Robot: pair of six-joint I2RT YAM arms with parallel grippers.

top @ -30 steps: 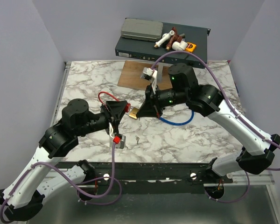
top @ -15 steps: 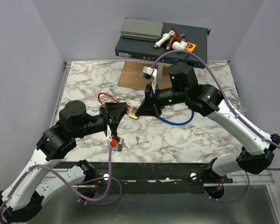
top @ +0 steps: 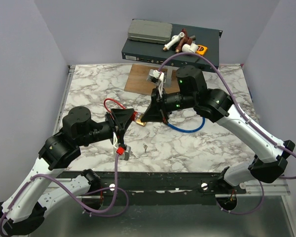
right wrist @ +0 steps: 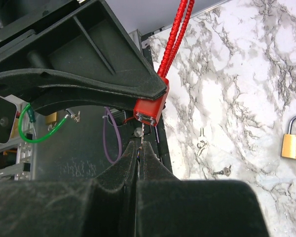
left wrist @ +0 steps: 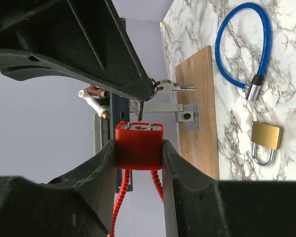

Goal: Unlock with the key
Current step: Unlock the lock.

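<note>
Two robot arms meet in the air above a marbled table (top: pixel 89 89). The left gripper (top: pixel 130 116) clamps the body of a red padlock (left wrist: pixel 138 144) from both sides. Its red cable shackle (left wrist: pixel 121 197) trails away, and its keyway face is turned toward the other arm. The right gripper (right wrist: pixel 140 148) is pinched tight on a small key (left wrist: pixel 140 109), with a key ring (left wrist: pixel 160 86) and a second key (left wrist: pixel 181 88) hanging beside it.

The key's tip sits right at the lock's face; we cannot tell whether it has entered the slot. We judge that insertion is the step in hand. To do it well, we would line the blade up with the slot. We would push straight along the lock's axis while the left grip holds firm, and turn only once the key is fully seated. A tilted push could jam the key or knock the lock askew.

A brass padlock (left wrist: pixel 265 140) and a blue cable lock (left wrist: pixel 241 47) lie on the table below.
</note>
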